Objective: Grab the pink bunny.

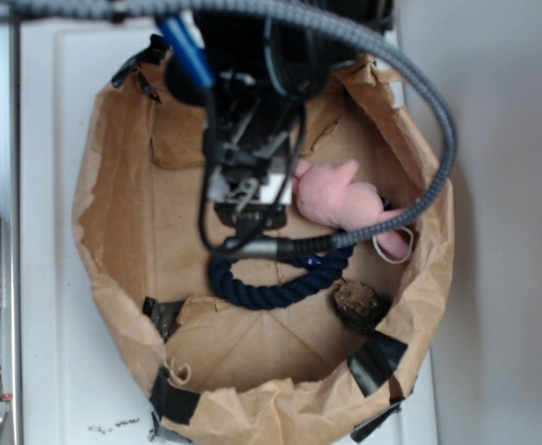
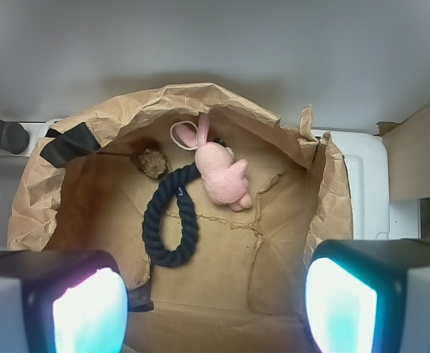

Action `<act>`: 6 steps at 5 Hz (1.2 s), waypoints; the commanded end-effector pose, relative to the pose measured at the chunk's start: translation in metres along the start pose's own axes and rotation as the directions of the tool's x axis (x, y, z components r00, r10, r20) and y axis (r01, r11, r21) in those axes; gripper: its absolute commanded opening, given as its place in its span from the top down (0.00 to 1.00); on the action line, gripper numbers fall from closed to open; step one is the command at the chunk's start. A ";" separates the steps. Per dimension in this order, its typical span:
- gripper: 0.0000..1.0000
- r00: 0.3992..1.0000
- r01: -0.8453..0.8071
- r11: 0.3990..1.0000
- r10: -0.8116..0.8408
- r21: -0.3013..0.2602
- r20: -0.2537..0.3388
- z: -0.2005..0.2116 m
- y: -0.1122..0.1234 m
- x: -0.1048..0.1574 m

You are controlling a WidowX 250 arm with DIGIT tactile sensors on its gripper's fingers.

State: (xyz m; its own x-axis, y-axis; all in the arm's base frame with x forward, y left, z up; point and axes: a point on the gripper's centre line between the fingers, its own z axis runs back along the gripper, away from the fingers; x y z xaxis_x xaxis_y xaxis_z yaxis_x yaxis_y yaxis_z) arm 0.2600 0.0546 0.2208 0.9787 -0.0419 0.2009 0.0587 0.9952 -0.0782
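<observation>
Hovering above the brown paper bag [image 1: 122,213], the gripper [image 2: 215,309] has its jaws spread wide and holds nothing; both pads [image 2: 339,309] frame the lower corners of the wrist view, so the arm seems staged for a descent not yet begun. The pink bunny [image 2: 222,176] lies on the bag floor, at about 12 o'clock from the gripper in the wrist view, with its cream loop [image 2: 181,136] toward the far wall. Its side touches the dark navy rope [image 2: 167,220], which curls away toward 7 o'clock; a grab should probably close on the plush body to avoid snagging that rope. Counted: 1 bunny, 1 rope, 1 small brown lump [image 2: 152,162] at 11 o'clock.
</observation>
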 end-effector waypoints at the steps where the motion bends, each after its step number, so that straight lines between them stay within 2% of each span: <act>1: 0.00 0.994 -0.012 0.998 0.004 0.068 0.108 0.004 -0.018 -0.002; 2: 0.00 0.996 0.007 0.997 -0.014 0.077 0.087 -0.009 -0.029 -0.013; 3: 0.00 0.998 0.043 0.993 -0.047 0.107 0.034 -0.038 -0.035 -0.013; 4: 0.00 0.999 0.048 0.996 -0.045 0.078 -0.030 -0.061 -0.018 0.014; 5: 0.00 0.999 0.028 0.993 -0.030 0.111 0.016 -0.082 -0.006 0.021; 6: 0.00 0.995 0.080 0.991 -0.086 0.111 0.050 -0.100 -0.011 -0.001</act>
State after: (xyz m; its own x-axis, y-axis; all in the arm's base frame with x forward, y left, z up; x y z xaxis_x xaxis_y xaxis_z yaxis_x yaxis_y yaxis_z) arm 0.2684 0.0356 0.1014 0.9758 -0.1137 0.1866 0.1113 0.9935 0.0230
